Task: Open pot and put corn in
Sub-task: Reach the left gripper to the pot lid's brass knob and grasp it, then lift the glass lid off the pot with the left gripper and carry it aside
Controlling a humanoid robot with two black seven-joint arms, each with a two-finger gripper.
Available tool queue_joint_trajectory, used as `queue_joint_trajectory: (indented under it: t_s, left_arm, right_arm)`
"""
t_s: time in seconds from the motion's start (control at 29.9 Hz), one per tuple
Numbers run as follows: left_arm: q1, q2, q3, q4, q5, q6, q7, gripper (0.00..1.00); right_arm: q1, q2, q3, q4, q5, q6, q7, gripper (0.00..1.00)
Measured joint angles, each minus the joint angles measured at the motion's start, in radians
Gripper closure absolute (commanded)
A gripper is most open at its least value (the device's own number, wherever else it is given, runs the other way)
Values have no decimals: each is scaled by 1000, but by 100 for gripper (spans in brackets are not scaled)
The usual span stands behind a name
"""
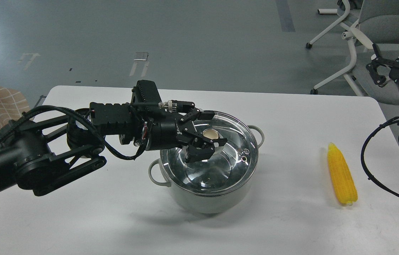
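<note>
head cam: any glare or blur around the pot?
Head view: sharp overall. Overhead light glares off the glass lid, partly hiding the pot interior. Soft shadows fall beside pot and corn. The dark left claw at the knob shows little detail.

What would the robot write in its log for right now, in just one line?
lid: on pot | left gripper: open, fingers around lid knob | right gripper: open, raised off table | corn: on table, right of pot

We see a white table (79, 219) with rounded corners. On it stand 2 things: the pot (206, 198) near the middle, and the corn (342, 173) lying near the right edge, well apart.
</note>
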Motion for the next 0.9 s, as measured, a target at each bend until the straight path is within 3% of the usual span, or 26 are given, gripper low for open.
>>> queue_joint_trajectory:
  t_s: [0.1,0.3,0.43,0.8,0.9]
  left_arm:
    - [8,-2,3,4,6,1,0,35]
    - [24,-3,1,15,7,5,-1,39]
    - [37,-3,-2,15,7,7,-1,54]
    - [50,2,-11,15,5,9,-2,71]
    - [49,9,-15,7,6,9,-4,71]
  right_arm:
    - [0,0,0,1,0,0,0,0]
    - [0,3,0,0,0,0,0,0]
    - [0,4,0,0,0,0,0,0]
    - [0,5,-2,-1,0,0,0,0]
    - [0,5,-3,0,0,0,0,0]
